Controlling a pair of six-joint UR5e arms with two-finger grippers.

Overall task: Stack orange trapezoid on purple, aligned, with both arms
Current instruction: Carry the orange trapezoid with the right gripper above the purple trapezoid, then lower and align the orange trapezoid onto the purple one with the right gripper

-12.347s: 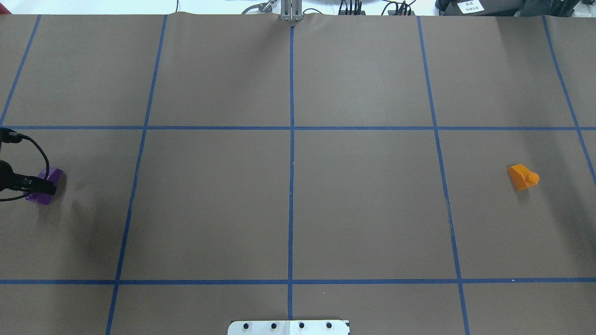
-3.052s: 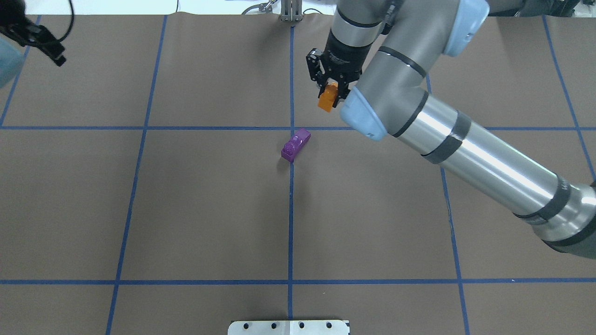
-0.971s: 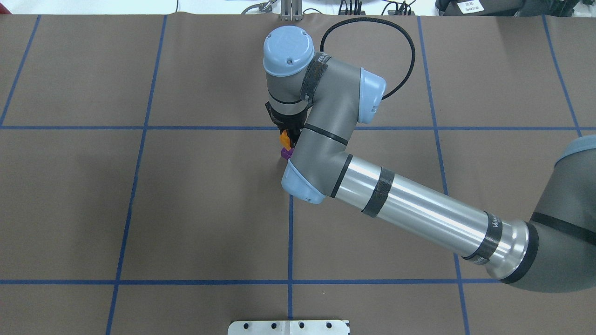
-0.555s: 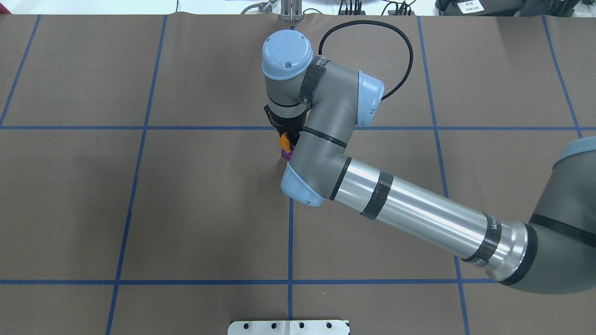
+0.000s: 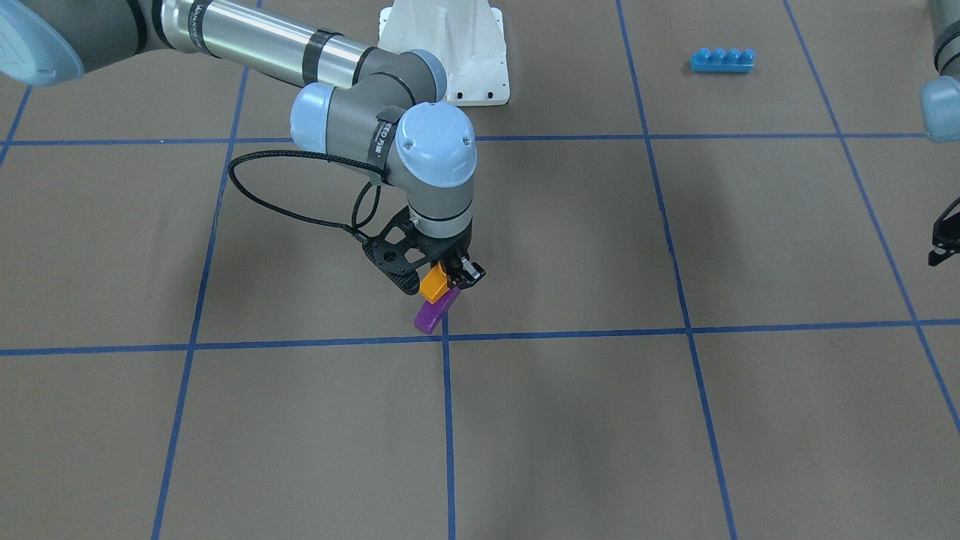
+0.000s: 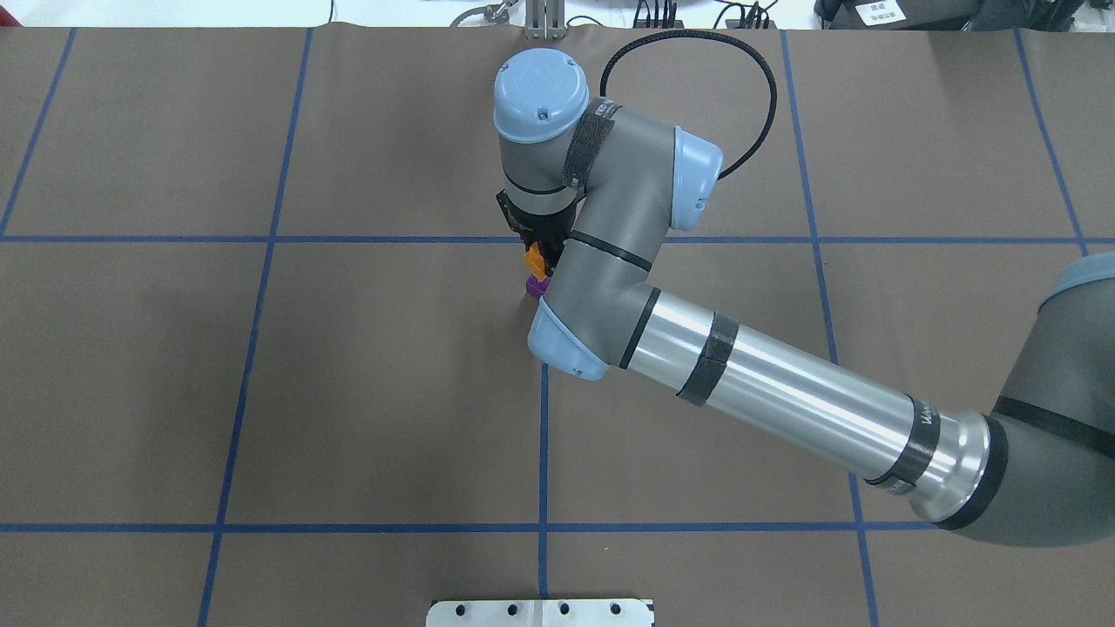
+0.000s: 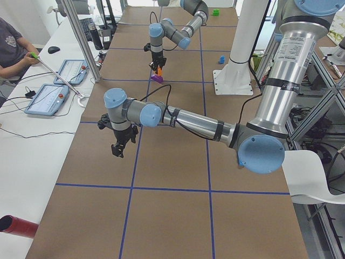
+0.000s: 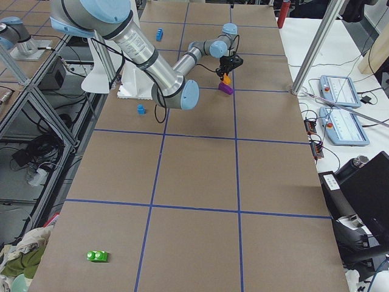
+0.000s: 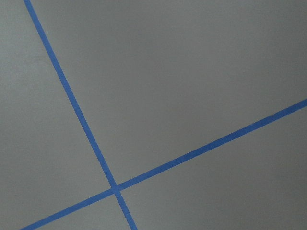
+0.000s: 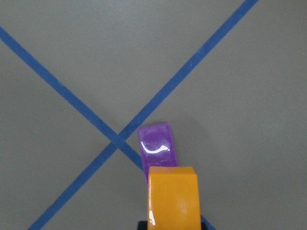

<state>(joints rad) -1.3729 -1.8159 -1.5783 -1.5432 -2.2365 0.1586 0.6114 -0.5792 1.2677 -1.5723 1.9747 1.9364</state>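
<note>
My right gripper point(image 5: 444, 286) is shut on the orange trapezoid point(image 5: 433, 285) near the table's middle, where two blue tape lines cross. It holds the brick right over one end of the purple brick point(image 5: 431, 316), which lies on the table. I cannot tell whether the two bricks touch. The right wrist view shows the orange trapezoid point(image 10: 173, 196) overlapping the near end of the purple brick point(image 10: 156, 146). In the overhead view the arm hides most of both bricks; only a bit of orange point(image 6: 534, 258) and purple point(image 6: 537, 285) shows. My left gripper point(image 5: 943, 244) hangs at the table's side; it is open.
A blue four-stud brick point(image 5: 721, 60) lies near the white base pedestal point(image 5: 450, 52). A small blue brick point(image 8: 141, 109) sits by the pedestal. A green brick point(image 8: 97, 256) lies at the table's right end. An operator and tablets point(image 7: 48, 100) are beside the table.
The purple brick went from the far left to the centre. My right arm took the orange trapezoid and carried it over the purple one. In the last second it barely moved.
</note>
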